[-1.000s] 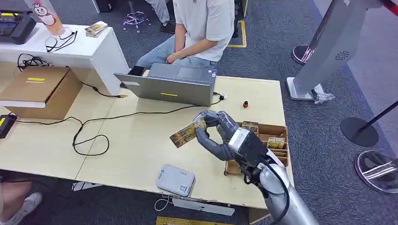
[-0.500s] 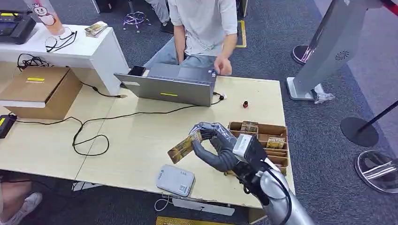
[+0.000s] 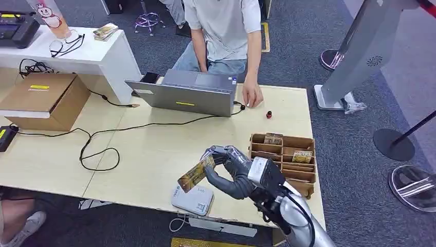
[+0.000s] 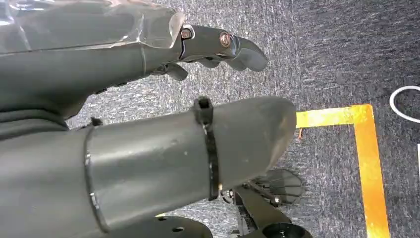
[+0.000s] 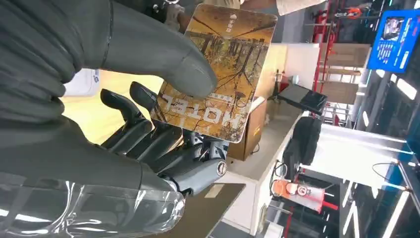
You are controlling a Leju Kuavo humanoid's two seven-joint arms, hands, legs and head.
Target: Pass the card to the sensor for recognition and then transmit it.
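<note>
Left hand (image 4: 148, 99): seen in its wrist view above grey carpet with a yellow floor marking; fingers extended, thumb apart, nothing held, so it is released and idle

Table (image 3: 154, 149), left portion: a cardboard box (image 3: 43, 98) and a black cable (image 3: 97, 139) running toward the grey laptop (image 3: 187, 95). None of these bears on the task

Card reader (image 3: 192, 198): a flat grey sensor pad near the table's front edge, with a cord trailing off below it

Hotel card (image 3: 194, 174): held well above the table, in the head view lined up with the far edge of the card reader, tilted, apparently not yet touching it. In the right wrist view the card (image 5: 220, 74) is pinned between the thumb and the fingers, printed face to the camera

Right hand (image 3: 231, 170): grasping the card at one end, with the free end pointing toward the reader

Card tray (image 3: 285, 162): a wooden compartmented box to the right of the hand, more cards standing in its slots

Person (image 3: 223, 31): seated behind the laptop, one hand (image 3: 252, 96) resting on the table

Assessment: pick-up complete; the card is on approach to the sensor. Outstanding: presenting it over the reader for recognition, then handing it on, presumably to the person
</note>
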